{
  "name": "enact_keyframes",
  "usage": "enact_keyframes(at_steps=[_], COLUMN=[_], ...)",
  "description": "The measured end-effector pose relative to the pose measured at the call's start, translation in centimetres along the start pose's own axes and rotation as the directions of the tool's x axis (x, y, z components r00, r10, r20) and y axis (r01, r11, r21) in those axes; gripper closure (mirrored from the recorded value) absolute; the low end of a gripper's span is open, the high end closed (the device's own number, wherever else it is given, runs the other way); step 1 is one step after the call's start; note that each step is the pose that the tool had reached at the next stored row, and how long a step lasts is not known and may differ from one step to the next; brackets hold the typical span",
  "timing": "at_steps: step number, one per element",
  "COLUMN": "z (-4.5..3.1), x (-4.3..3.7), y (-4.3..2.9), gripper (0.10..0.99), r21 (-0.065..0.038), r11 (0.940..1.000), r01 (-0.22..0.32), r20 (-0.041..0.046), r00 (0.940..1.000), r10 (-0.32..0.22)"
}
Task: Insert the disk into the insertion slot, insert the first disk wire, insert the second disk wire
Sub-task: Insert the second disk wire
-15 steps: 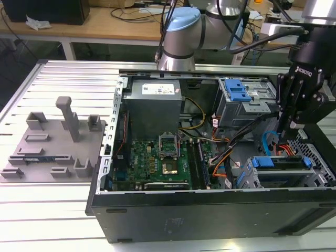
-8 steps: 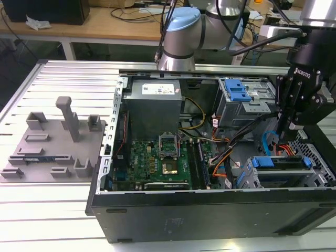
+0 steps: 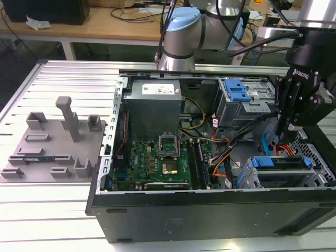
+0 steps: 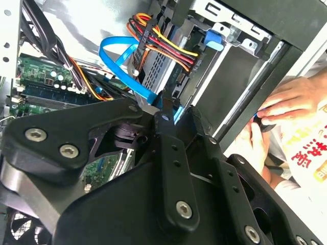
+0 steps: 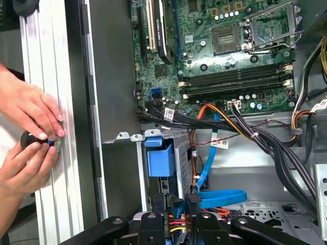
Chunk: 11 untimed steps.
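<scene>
looks like the disk (image 3: pixel 278 162) is already sitting in the slot (image 3: pixel 315 178) right below the end effector (image 3: pixel 290 126), which is part open beside the blue wire (image 4: pixel 122 64), red-orange wire (image 4: pixel 163 48) seemingly plugged just beside

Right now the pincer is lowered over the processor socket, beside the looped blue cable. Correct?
No. The exterior view shows the pincer lowered by the low drive cage on that view's right, beside the looped blue cable; the processor socket lies well clear of it.
</scene>
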State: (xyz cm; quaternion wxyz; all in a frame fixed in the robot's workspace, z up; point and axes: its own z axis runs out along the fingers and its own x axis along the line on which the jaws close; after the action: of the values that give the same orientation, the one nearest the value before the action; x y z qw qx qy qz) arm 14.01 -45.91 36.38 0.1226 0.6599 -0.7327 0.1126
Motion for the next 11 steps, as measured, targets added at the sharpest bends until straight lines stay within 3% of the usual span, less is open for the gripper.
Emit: enact_keyframes(at_steps=[6, 9, 11], z=[-0.02, -0.01, 0.00], x=[-0.15, -0.31, -0.34], y=[0.01, 0.03, 0.02], gripper=[0.784, 0.800, 0.925], r21=[0.000, 0.001, 0.002], r11=[1.0000, 1.0000, 1.0000], r01=[-0.003, -0.002, -0.001], r20=[0.0001, -0.0056, -0.0081], r00=[1.0000, 1.0000, 1.0000], r10=[0.003, 0.002, 0.001])
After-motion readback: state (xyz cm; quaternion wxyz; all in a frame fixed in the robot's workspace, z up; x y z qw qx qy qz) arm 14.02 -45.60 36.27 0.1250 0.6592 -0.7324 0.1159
